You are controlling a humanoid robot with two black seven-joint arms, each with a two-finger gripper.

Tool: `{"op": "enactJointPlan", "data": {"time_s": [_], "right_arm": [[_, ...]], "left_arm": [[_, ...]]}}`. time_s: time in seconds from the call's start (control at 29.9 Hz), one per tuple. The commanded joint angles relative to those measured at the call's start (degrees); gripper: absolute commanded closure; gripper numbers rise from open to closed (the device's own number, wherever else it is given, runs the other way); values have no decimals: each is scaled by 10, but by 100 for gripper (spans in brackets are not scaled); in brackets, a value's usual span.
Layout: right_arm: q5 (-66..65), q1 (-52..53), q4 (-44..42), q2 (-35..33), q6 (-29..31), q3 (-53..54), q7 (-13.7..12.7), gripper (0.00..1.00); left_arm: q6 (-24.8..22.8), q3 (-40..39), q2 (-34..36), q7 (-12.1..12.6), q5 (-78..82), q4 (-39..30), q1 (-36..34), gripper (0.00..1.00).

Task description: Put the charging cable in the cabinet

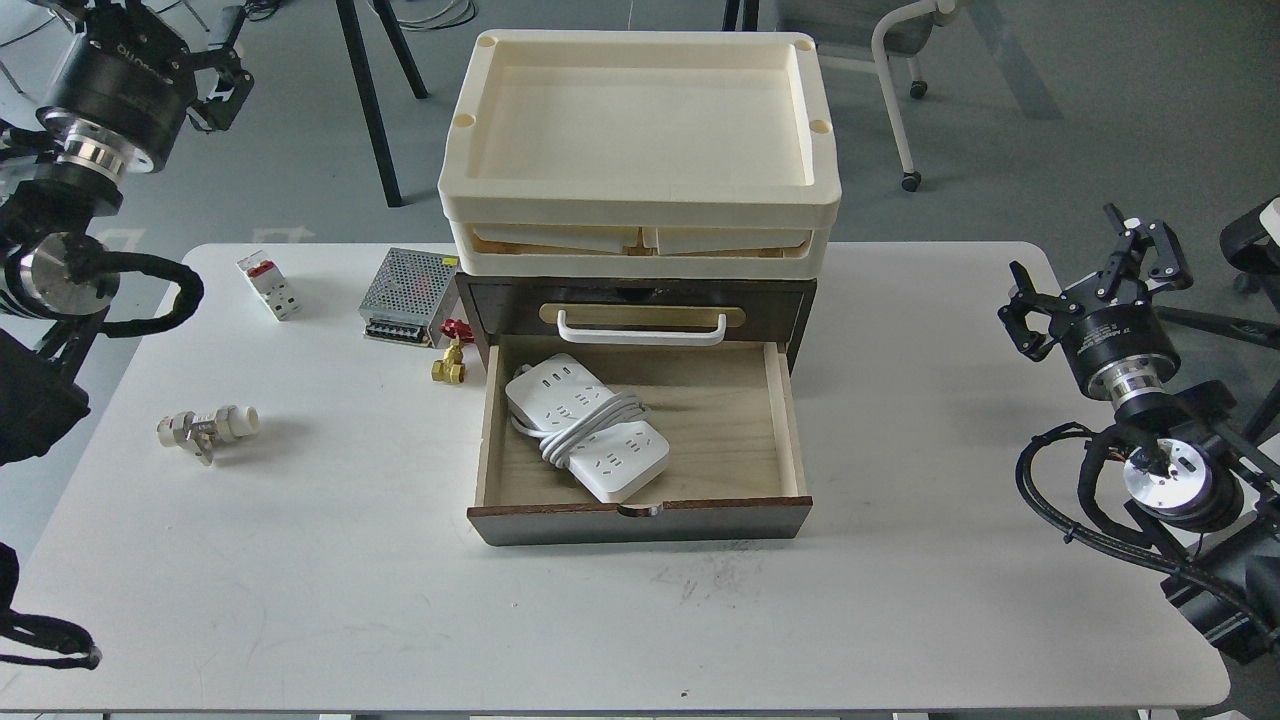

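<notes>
The charging cable, a white power strip with its cord wound around the middle, lies at an angle in the left half of the open pale-wood drawer. The drawer belongs to the dark brown cabinet, and it is pulled out toward me. The shut drawer above it has a white handle on a brass plate. My left gripper is open and empty, raised at the far top left, well away from the cabinet. My right gripper is open and empty, off the table's right edge.
Stacked cream plastic trays sit on top of the cabinet. Left of the cabinet are a perforated metal power-supply box, a brass valve with a red handle, a white and red breaker and a white pipe fitting. All rest on the white table.
</notes>
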Motion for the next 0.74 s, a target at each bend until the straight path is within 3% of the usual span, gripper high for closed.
{"op": "enactJointPlan", "data": {"time_s": [0.0,0.33,0.7], "right_arm": [[4,0,0,1,0,8,0,0],[4,-3,1,1,0,8,8,0],[3,-3,14,0,2,4,10,0]], "left_arm": [[-13,0,-45,0,-77,74,8,1],[-13,0,-86,-2,-154,84,110,1],[-13,2,-99,-7,-152,84,119,1]]}}
